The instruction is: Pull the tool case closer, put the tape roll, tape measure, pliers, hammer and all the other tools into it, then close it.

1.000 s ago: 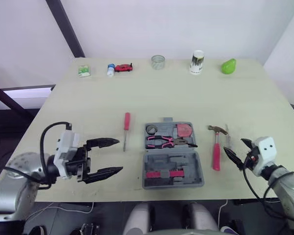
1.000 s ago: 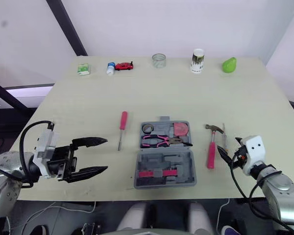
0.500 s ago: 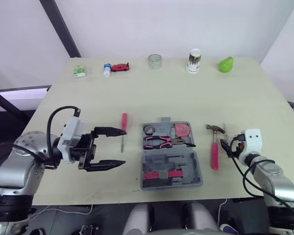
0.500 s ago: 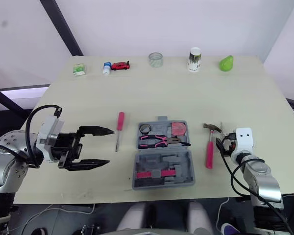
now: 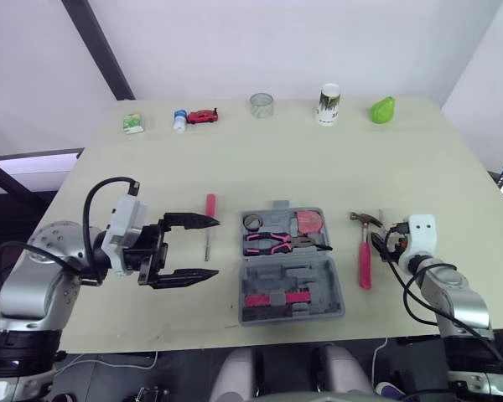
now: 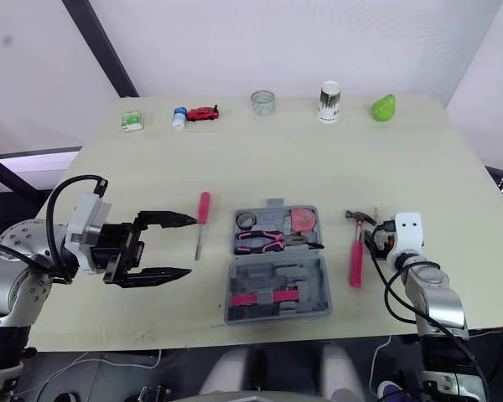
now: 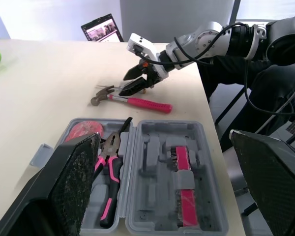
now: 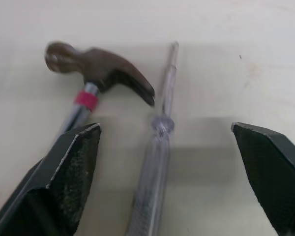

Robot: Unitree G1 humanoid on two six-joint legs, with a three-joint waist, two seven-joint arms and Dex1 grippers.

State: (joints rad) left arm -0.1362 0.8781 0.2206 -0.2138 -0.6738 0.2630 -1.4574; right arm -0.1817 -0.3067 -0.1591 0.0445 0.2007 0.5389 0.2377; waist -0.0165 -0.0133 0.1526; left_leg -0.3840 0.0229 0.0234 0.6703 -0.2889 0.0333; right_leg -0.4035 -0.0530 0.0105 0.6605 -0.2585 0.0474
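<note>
Reaching in from the right, your right end effector [image 5: 386, 248] has drawn up to the hammer [image 5: 365, 255], which lies right of the open tool case [image 5: 331, 286] at the near middle of the worktop. Its fingers are spread wide, gripping nothing. The left end effector [image 5: 217, 246], equally wide and empty, has neared the red screwdriver [image 5: 210, 208]. Packing looks ready to resume. The right wrist view reveals a clear screwdriver [image 8: 152, 177] lying between the fingers, which is hard to make out from the head.

Both pincers open, forearms extended forward.
Left pincer [image 5: 203, 247]: fingers spread wide, pointing across toward the right pincer [image 7: 128, 84]. Right pincer: fingers parted, wrist turned inward, tips facing back toward the left pincer.
</note>
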